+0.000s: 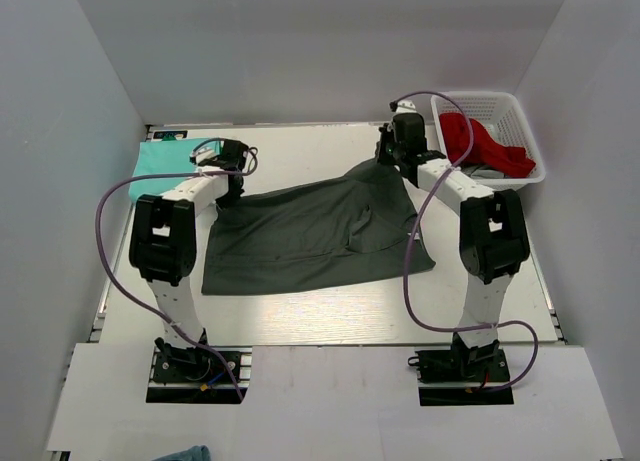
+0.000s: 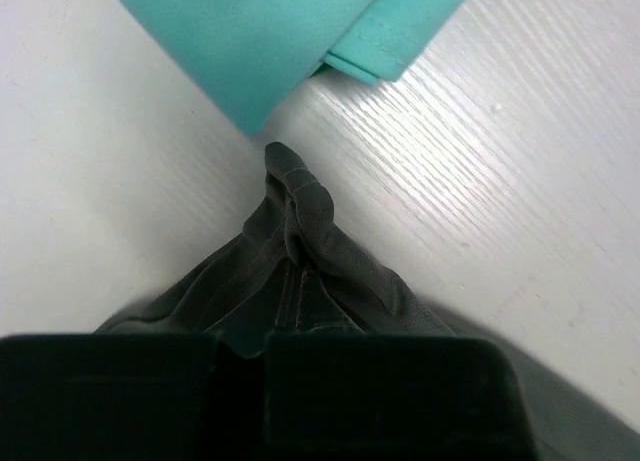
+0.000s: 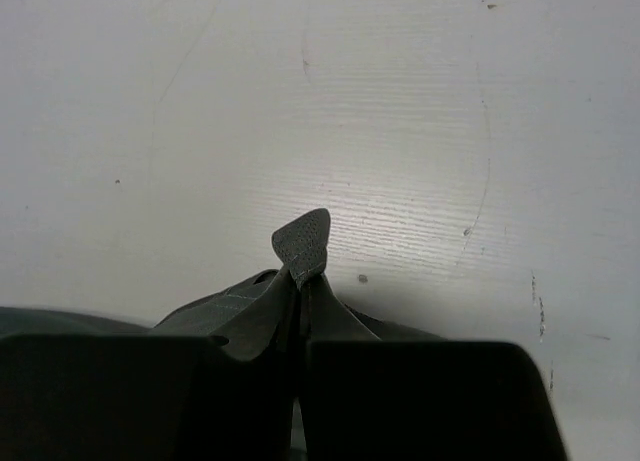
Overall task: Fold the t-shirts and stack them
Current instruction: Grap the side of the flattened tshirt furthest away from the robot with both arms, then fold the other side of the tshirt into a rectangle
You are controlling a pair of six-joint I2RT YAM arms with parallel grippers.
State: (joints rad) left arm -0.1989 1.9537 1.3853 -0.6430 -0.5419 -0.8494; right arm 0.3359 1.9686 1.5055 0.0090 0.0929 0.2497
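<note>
From above, the grey shirt [image 1: 320, 236] lies spread across the middle of the surface [image 1: 300, 316], its near hem flat and its far edge pulled up at both ends. The left jaws are clamped on the far-left corner and the right jaws on the far-right corner, which is lifted so the cloth tents up towards it. Holding both far corners this way looks like the start of a fold, ready to carry that edge over the body of the shirt. The green shirt [image 1: 160, 161] sits already folded at the far-left of the surface, just beyond the left jaws. At the far right is a white basket [image 1: 480, 96] with a red cloth [image 1: 485, 146] in it, close behind the right arm [image 1: 490, 231]. Purple cables [image 1: 110, 211] loop loosely beside each arm.

In the left wrist view, the jaws are closed on a bunched ridge of grey shirt [image 2: 300, 251], which pokes out past them. The folded corner of the green shirt [image 2: 270, 41] lies just ahead, near the grey tip but not touching it; a push forward could nudge it.

In the right wrist view, the jaws are shut on a thin pinch of grey shirt [image 3: 305, 246], with a small tab sticking up between them. Only bare, lightly scuffed surface lies ahead, so nothing blocks that side.
</note>
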